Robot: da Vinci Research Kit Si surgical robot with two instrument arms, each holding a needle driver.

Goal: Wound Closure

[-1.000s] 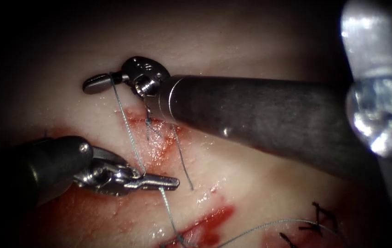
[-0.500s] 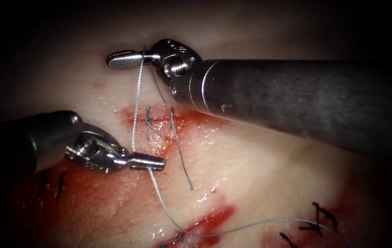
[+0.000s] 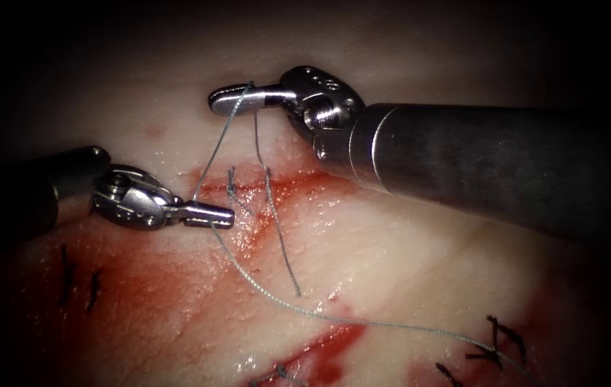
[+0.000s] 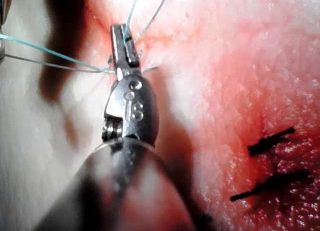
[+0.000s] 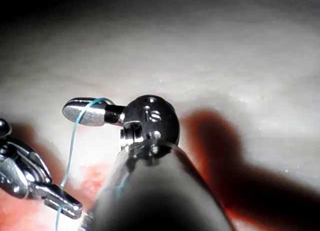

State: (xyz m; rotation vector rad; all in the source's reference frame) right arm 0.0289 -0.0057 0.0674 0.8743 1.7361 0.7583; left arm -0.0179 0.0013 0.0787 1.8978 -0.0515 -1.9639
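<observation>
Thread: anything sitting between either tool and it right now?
Nothing visible. The left tool has its jaws shut on the thread just left of the cut, and the right tool has the same thread draped over its shut jaws above the cut. No needle is seen in either tool.

Deep shadow around the scene's edges, bright light at the centre.

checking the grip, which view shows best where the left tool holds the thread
The left wrist view: it looks straight down the left tool, whose shut jaws pinch the thread near their tips. The endoscope view shows the same grip side-on, with thread rising to the right tool. The right wrist view shows that tool with the thread meeting it.
</observation>
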